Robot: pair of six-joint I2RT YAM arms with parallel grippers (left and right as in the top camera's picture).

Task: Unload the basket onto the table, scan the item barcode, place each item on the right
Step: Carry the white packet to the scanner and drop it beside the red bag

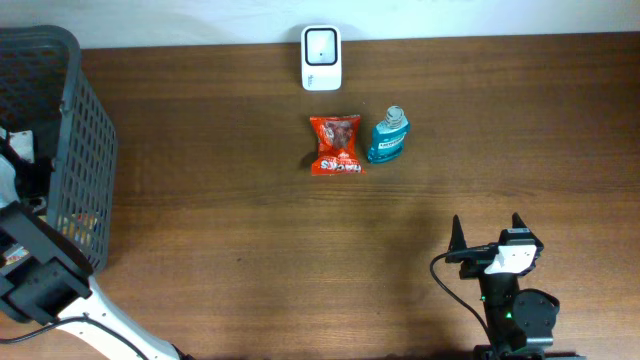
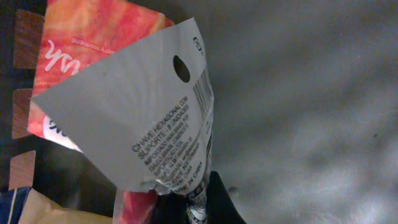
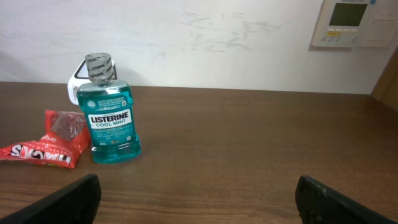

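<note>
**Brown table, one basket, and my left hand on a card pack**

Brown wood of the table (image 1: 250, 230) fills the overhead view, with a white wall along the upper edge. On it I count one white scanner (image 1: 321, 58) at the top centre. Just below it lie one red snack bag (image 1: 336, 146) and one blue mouthwash bottle (image 1: 388, 137), side by side and very close together. One grey basket (image 1: 90, 130) stands at the left edge of the frame, and my left arm goes down into it.

Inside the basket, my left gripper (image 2: 198, 208) is closed tight on the lower corner of one grey card pack (image 2: 130, 118). This card has one round hang hole near its top. Its barcode (image 2: 202, 102) runs along the right edge, but it is too small for me to read. Behind the card, in the upper left of the wrist view, is one orange pack (image 2: 93, 31). One yellow pack (image 2: 50, 211) shows in the lower left corner.

My right gripper (image 1: 487, 228) is in the lower right of the overhead frame, above the table. Its two fingers are spread wide and they hold nothing. It is well apart from the bottle and the bag.
</note>
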